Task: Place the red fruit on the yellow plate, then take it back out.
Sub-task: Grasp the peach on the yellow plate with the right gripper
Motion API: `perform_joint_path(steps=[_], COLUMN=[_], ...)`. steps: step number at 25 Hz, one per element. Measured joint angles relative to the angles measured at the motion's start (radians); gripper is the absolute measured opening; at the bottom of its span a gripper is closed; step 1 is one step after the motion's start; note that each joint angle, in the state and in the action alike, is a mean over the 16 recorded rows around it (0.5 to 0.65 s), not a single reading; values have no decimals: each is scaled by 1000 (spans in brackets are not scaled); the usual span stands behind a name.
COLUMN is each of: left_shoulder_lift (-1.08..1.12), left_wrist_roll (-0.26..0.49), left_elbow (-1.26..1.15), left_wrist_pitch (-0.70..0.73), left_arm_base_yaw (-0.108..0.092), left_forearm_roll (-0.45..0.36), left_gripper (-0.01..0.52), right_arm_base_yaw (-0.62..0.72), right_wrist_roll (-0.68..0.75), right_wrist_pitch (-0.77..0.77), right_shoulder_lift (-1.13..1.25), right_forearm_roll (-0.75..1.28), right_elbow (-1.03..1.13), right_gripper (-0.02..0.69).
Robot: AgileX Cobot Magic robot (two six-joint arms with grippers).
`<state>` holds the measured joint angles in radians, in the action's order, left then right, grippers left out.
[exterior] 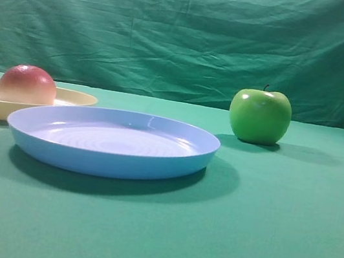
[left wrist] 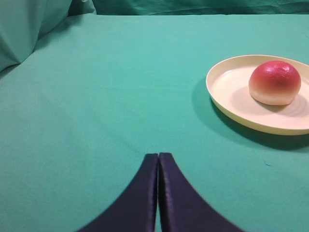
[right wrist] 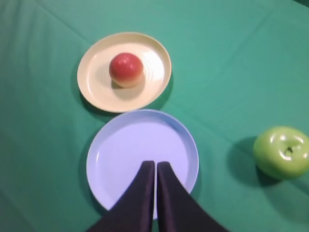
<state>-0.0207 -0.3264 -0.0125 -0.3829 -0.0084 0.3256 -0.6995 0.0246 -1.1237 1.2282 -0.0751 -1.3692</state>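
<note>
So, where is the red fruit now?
The red fruit lies on the yellow plate, far left in the high view, just beside the blue plate.

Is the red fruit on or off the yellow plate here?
On: the red fruit rests inside the yellow plate, with no gripper touching it.

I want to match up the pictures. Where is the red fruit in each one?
Exterior high view: the red fruit is at far left, sitting in the yellow plate, behind the blue plate.
Left wrist view: upper right, in the yellow plate.
Right wrist view: upper left of middle, in the yellow plate, above the blue plate.
Shared landmark: the yellow plate under the fruit.
</note>
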Motion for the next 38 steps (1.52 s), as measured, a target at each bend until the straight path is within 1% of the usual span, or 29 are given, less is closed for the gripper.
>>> perform_joint_path(steps=[4,7,11,15,19,24,31,38], left_shoulder_lift=[0,0,0,0,0,0,0,0], left_wrist_roll=[0,0,0,0,0,0,0,0], left_elbow=[0,0,0,0,0,0,0,0], left_wrist_pitch=[0,0,0,0,0,0,0,0], left_arm_base_yaw=[0,0,0,0,0,0,0,0], left_forearm_roll=[0,0,0,0,0,0,0,0], left_gripper=[0,0,0,0,0,0,0,0], right_arm_base_yaw=[7,13,38,92,181,333,538,657], right_wrist_roll=[48,75,99,103,103,103,97,90], right_wrist_pitch=[-29,-4,74,192,337,492,623,744], right_shoulder_lift=[-61,-114,-204,-306,-409,-544,-741,-949], right_forearm_roll=[38,78,125,157,177,180,178,178], right_elbow=[5,23,73,158,277,445,678,913], right_gripper=[0,0,0,0,0,0,0,0])
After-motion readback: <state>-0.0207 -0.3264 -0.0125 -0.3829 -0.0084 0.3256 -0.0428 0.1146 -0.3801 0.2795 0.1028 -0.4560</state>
